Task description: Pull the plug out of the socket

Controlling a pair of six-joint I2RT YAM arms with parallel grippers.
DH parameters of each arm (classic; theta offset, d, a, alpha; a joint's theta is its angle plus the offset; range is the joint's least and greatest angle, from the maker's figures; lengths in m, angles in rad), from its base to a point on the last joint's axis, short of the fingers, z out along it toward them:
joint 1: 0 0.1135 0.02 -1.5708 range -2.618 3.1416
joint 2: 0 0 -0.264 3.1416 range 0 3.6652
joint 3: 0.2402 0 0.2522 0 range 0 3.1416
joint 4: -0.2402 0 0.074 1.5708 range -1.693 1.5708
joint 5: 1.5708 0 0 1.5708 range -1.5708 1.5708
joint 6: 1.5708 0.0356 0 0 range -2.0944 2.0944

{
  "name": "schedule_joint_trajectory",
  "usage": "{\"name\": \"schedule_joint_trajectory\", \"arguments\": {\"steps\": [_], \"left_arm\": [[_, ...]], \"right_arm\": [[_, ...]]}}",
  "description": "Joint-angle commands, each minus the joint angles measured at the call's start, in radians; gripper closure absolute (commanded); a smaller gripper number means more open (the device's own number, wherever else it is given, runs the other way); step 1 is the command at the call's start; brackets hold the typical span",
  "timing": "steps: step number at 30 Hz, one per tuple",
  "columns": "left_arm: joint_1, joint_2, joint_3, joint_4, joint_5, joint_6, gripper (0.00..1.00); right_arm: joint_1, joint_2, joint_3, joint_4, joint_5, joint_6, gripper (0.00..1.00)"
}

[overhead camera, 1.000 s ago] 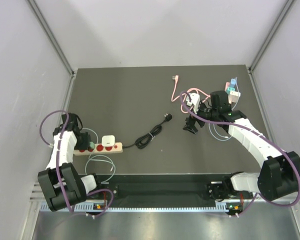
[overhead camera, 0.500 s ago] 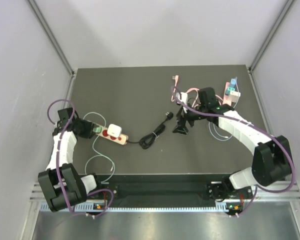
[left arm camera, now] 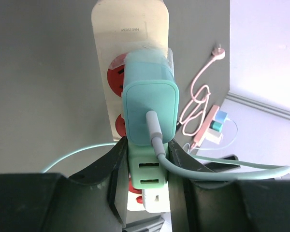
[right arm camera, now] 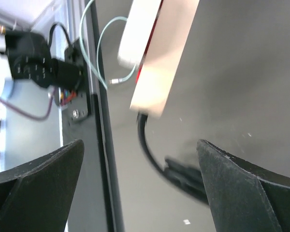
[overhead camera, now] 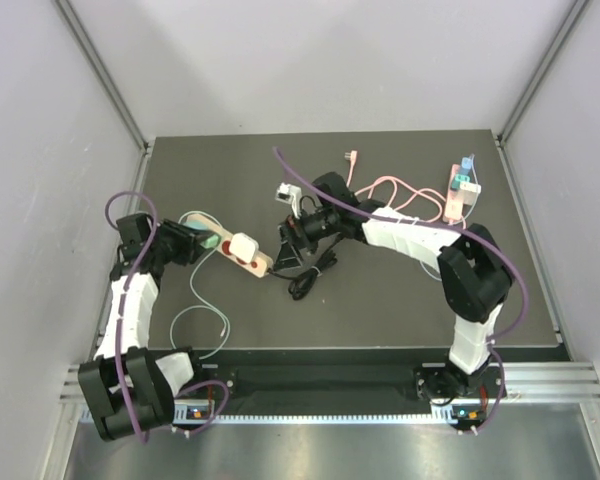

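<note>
Left gripper (overhead camera: 193, 243) closed on green charger (left arm camera: 147, 171) at left end of power strip (left arm camera: 128, 19). White plug (overhead camera: 243, 245) still seated mid-strip. Right gripper (overhead camera: 283, 258) wide open, empty, just beside strip's right end.

Risk: jaws close on the strip instead of the plug. Alternatively, the pull unseats the green charger and the strip drags along.

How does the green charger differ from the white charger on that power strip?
The green charger has two empty slots in its face; the white charger shows no such pair that I can see. The left gripper clamps the green charger; the white charger is untouched, with the right gripper open nearby. Both sit in the beige power strip.
</note>
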Motion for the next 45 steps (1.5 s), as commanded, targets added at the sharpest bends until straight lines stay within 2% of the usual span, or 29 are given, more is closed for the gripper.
{"name": "schedule_joint_trajectory", "arguments": {"steps": [1, 4, 13, 19, 22, 23, 25, 26, 28, 29, 32, 35, 39, 41, 43, 45], "left_arm": [[-0.015, -0.062, -0.009, 0.112, 0.059, -0.084, 1.00], [-0.029, -0.083, -0.028, 0.112, 0.053, -0.099, 1.00], [-0.046, -0.116, -0.052, 0.118, 0.041, -0.136, 1.00], [-0.050, -0.128, -0.057, 0.125, 0.038, -0.156, 1.00], [-0.055, -0.134, -0.059, 0.129, 0.039, -0.164, 1.00], [-0.054, -0.136, -0.060, 0.127, 0.039, -0.170, 1.00], [-0.055, -0.142, -0.063, 0.127, 0.039, -0.171, 1.00], [-0.054, -0.143, -0.065, 0.127, 0.039, -0.174, 1.00], [-0.057, -0.148, -0.063, 0.127, 0.039, -0.180, 1.00], [-0.057, -0.151, -0.059, 0.124, 0.039, -0.182, 1.00], [-0.060, -0.149, -0.013, 0.035, 0.016, -0.200, 1.00], [-0.081, -0.134, 0.085, -0.187, -0.078, -0.176, 1.00], [-0.110, -0.105, 0.187, -0.394, -0.166, -0.153, 1.00], [-0.113, -0.094, 0.214, -0.439, -0.165, -0.128, 1.00], [-0.115, -0.100, 0.213, -0.416, -0.128, -0.089, 1.00], [-0.113, -0.123, 0.172, -0.292, -0.035, -0.055, 1.00]], "right_arm": [[0.053, 0.023, 0.073, 0.078, 0.109, 0.189, 0.00], [0.083, 0.050, 0.087, 0.090, 0.154, 0.248, 0.00], [0.128, 0.135, 0.123, 0.101, 0.159, 0.343, 0.00], [0.128, 0.146, 0.114, 0.109, 0.171, 0.363, 0.12], [0.129, 0.159, 0.119, 0.126, 0.165, 0.389, 0.26], [0.129, 0.162, 0.122, 0.127, 0.163, 0.392, 0.38], [0.129, 0.173, 0.131, 0.123, 0.159, 0.394, 0.51], [0.131, 0.178, 0.137, 0.112, 0.159, 0.389, 0.68], [0.131, 0.187, 0.157, 0.065, 0.174, 0.362, 0.87], [0.131, 0.187, 0.163, 0.034, 0.244, 0.351, 1.00], [0.131, 0.166, 0.159, -0.026, 0.428, 0.328, 1.00], [0.126, 0.147, 0.148, -0.054, 0.574, 0.329, 1.00], [0.120, 0.143, 0.145, -0.065, 0.660, 0.343, 1.00], [0.114, 0.147, 0.146, -0.062, 0.656, 0.351, 1.00], [0.102, 0.150, 0.147, -0.051, 0.633, 0.361, 1.00], [0.085, 0.147, 0.128, -0.022, 0.593, 0.371, 1.00]]}}
